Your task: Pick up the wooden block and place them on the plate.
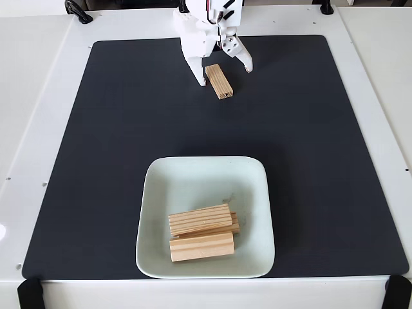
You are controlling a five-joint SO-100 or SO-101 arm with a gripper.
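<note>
between gripper point(224, 74) fingers, wooden block point(219, 81) lengthwise down-right

The dark mat point(129, 141) between the gripper point(224, 76) and the plate point(193, 174) lies open. Blocks on the plate point(201, 233), seemingly three, crowd its near half; its far half is free.

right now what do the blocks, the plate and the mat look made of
Blocks: light unfinished wood, showing lengthwise grain lines. Plate: probably glazed ceramic, pale mint, soft sheen on its rim; could be melamine. Mat: dark, matte, flat, perhaps rubber or foam.
</note>
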